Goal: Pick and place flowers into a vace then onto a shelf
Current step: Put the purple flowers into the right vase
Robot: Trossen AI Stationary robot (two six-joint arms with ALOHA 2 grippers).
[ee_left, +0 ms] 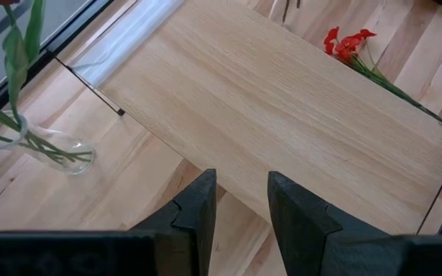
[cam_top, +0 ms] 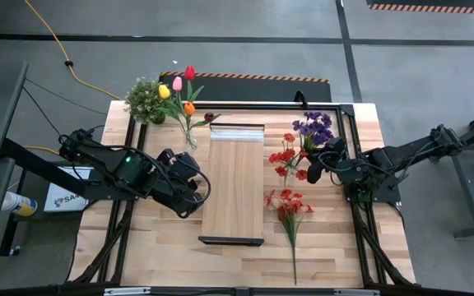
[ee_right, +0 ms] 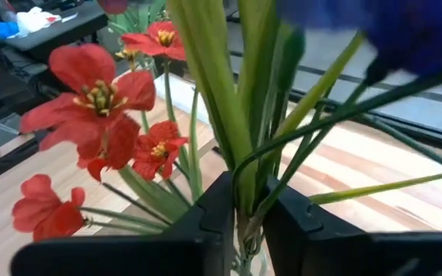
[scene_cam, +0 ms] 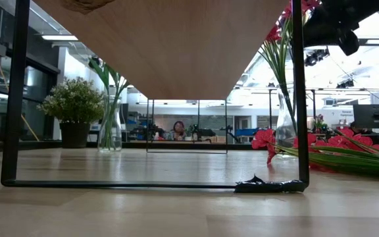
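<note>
The light wood shelf [cam_top: 233, 185] stands raised on a black frame at the table's middle. A glass vase [cam_top: 189, 138] with several tulips stands beyond the shelf's far left corner. My right gripper [cam_top: 315, 164] is shut on a purple bunch beside red sprays [cam_top: 286, 156], right of the shelf. The bunch's stems run down into a second glass vase [scene_cam: 285, 125]. Another red spray [cam_top: 288, 210] lies flat on the table. My left gripper [cam_top: 192, 187] is open and empty, above the table by the shelf's left edge [ee_left: 206, 165]. My right gripper pinches the bundle of green stems [ee_right: 244, 180] between its two fingers, below the blooms and above the vase. The stems stand roughly upright and run across the fingers. The red blooms lying on the table are beside the vase, which stands on the table and is not lifted.
A bushy green potted plant [cam_top: 145, 100] stands at the far left corner, next to the tulip vase. The black frame's posts [scene_cam: 299, 99] and rails run along the table's sides. Bare wood lies near the front edge on both sides of the shelf.
</note>
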